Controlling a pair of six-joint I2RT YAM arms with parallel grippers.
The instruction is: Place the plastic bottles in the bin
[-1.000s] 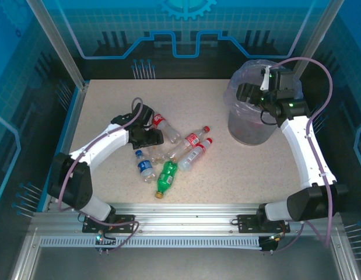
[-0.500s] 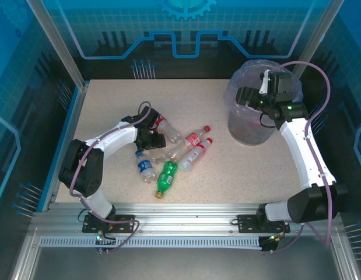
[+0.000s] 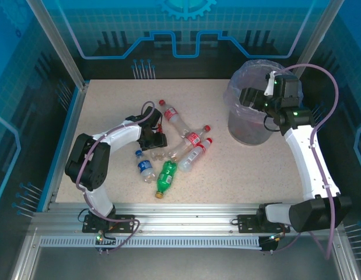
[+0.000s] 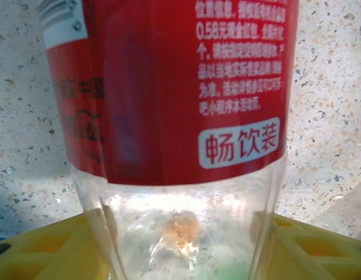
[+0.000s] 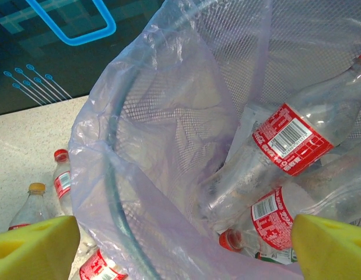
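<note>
At left, the left gripper (image 3: 154, 139) is holding its yellow fingers (image 4: 46, 251) either side of the base of a clear, red-labelled plastic bottle (image 4: 186, 87) lying on the pale speckled table (image 3: 104, 105); whether they are pinching it is unclear. It is probably light, slick and crushable, and best held gently across the labelled middle. At right, the right gripper (image 3: 254, 96) is hovering wide open and empty over the round grey bin lined with a pale-purple bag (image 3: 238, 125), where several bottles (image 5: 288, 140) are lying.

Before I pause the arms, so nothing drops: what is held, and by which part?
Left gripper flanks a red-labelled bottle, clear part below the label; grip cannot be told. Right gripper holds nothing.
</note>
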